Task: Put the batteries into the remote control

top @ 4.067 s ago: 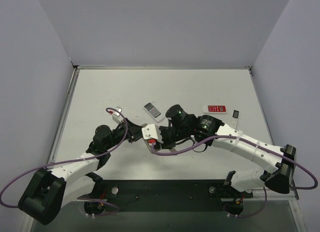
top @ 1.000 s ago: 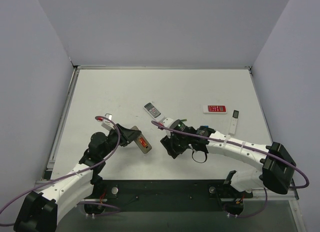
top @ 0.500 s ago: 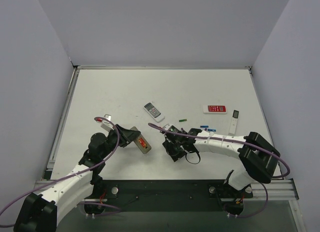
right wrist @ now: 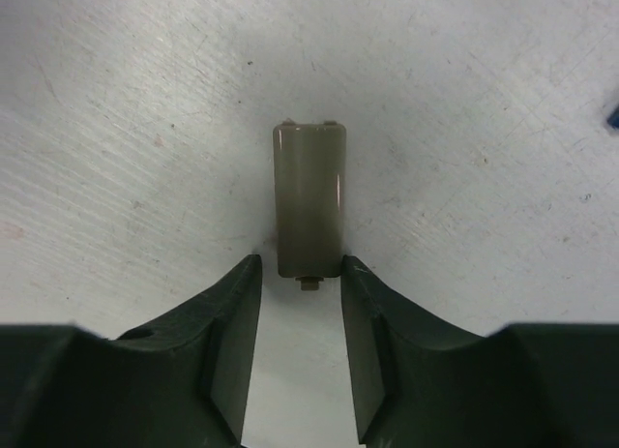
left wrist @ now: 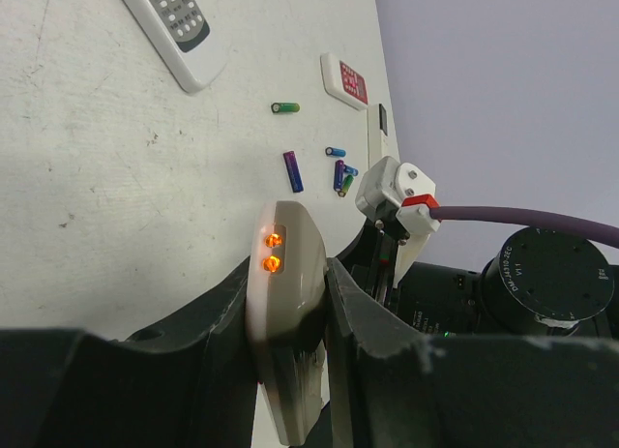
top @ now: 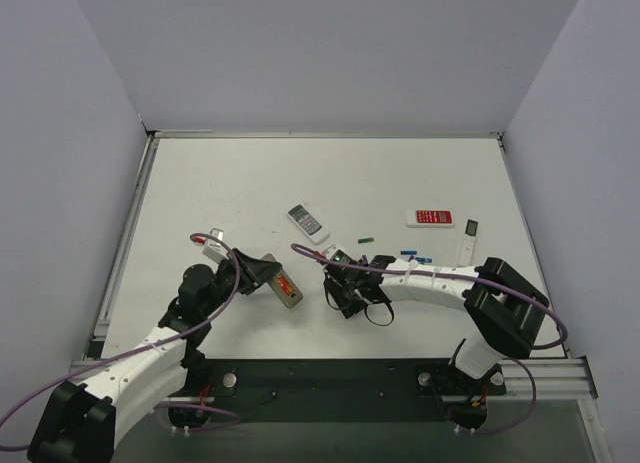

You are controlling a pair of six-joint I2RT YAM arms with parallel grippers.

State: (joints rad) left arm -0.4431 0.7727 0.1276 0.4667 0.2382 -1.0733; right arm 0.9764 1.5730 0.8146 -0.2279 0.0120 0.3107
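Right wrist: my right gripper straddles the cover, grip unclear; batteries lie beyond the cover; left gripper pinches the remote.

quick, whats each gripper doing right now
Left gripper: shut on the remote control.
Right gripper: open, one finger on either side of the cover plate's near end, not yet clamped on it.

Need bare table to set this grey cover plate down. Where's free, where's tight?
Free: the far strip of the white table behind the white remote with dark display and the flat red remote. Tight: around the green cylindrical battery and blue batteries just beyond the right tool.
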